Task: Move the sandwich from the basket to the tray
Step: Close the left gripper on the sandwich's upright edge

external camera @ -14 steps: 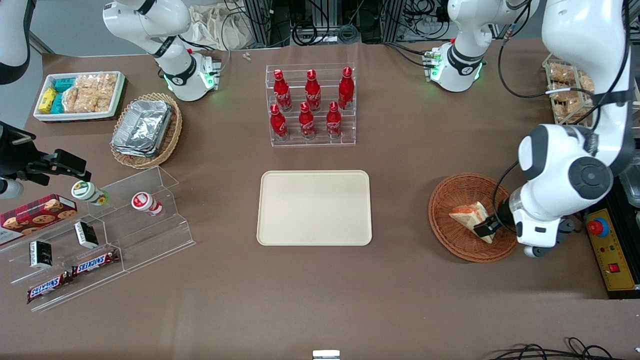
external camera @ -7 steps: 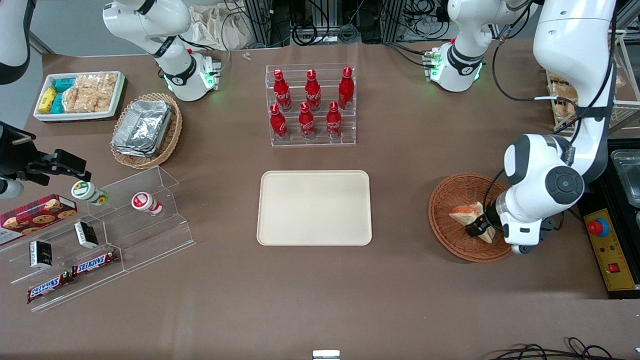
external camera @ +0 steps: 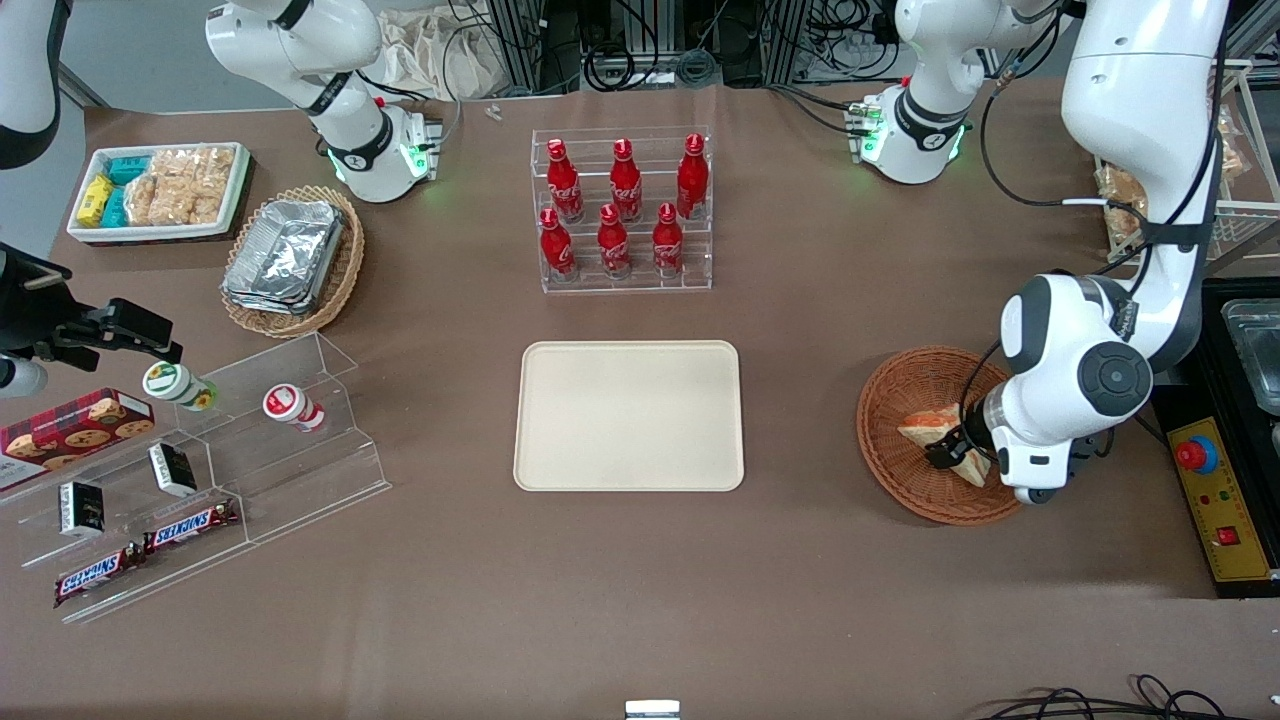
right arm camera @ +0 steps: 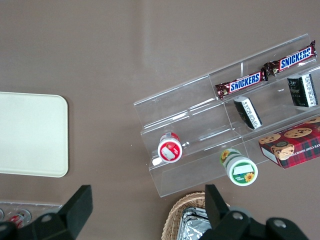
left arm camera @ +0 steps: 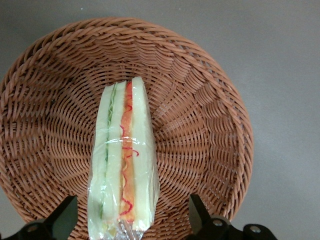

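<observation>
The sandwich [external camera: 922,427] [left arm camera: 125,160], a wrapped white-bread wedge with green and orange-red layers, lies in the reddish-brown woven basket [external camera: 885,400] [left arm camera: 200,100] toward the working arm's end of the table. My left gripper [external camera: 947,455] [left arm camera: 131,218] is down in the basket, open, with one dark finger on each side of the sandwich's wide end; a gap shows between at least one fingertip [left arm camera: 196,212] and the wrap. The cream tray [external camera: 630,415] [right arm camera: 30,135] lies flat at the table's middle with nothing on it.
An acrylic rack of red bottles [external camera: 622,210] stands farther from the front camera than the tray. A red emergency button box [external camera: 1215,490] sits beside the basket at the table's edge. An acrylic snack stand [external camera: 200,470] and a tan basket of foil containers [external camera: 290,260] lie toward the parked arm's end.
The left arm's gripper has come down toward the sandwich, with only a small shift sideways. The sandwich has stayed in the basket.
</observation>
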`<state>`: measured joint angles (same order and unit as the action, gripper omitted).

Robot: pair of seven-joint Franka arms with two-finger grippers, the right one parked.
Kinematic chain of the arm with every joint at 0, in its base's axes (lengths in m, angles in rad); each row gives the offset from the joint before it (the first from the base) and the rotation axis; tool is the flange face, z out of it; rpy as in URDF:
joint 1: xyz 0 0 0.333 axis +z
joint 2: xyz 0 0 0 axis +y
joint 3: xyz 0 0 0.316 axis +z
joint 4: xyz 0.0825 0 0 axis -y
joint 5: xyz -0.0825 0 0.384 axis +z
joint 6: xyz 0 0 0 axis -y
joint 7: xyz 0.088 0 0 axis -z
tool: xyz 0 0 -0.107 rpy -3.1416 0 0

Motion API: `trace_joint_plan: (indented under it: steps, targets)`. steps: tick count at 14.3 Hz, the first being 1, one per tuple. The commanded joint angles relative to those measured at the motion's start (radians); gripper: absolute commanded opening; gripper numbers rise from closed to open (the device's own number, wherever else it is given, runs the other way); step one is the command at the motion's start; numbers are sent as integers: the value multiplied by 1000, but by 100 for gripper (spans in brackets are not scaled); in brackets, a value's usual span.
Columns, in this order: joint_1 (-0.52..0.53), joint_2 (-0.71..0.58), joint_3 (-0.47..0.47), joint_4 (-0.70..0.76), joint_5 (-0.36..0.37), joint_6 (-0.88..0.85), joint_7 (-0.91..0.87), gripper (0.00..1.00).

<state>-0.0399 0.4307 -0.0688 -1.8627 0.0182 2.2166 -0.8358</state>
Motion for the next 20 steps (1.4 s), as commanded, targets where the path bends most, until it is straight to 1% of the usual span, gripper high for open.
trace_joint_plan:
  steps: [1, 4, 5, 6, 8, 9, 10, 14, 16, 20]
  targets:
    - [3, 19, -3, -7, 14, 28, -28, 100]
    - [3, 43, -2, -7, 14, 64, -64, 100]
    - [3, 46, -2, -4, 14, 66, -69, 93]
    - [3, 48, -2, -4, 14, 66, -69, 74]
    - [3, 46, -2, -1, 12, 66, -86, 23]
    - [3, 48, -2, -1, 14, 66, -92, 3]
    - [3, 46, -2, -1, 17, 66, -92, 0]
    - [3, 31, -2, 28, 19, 34, -91, 0]
    - [3, -7, -2, 80, 17, -78, -85, 0]
    - [0, -30, -9, 308, 5, -384, -78, 0]
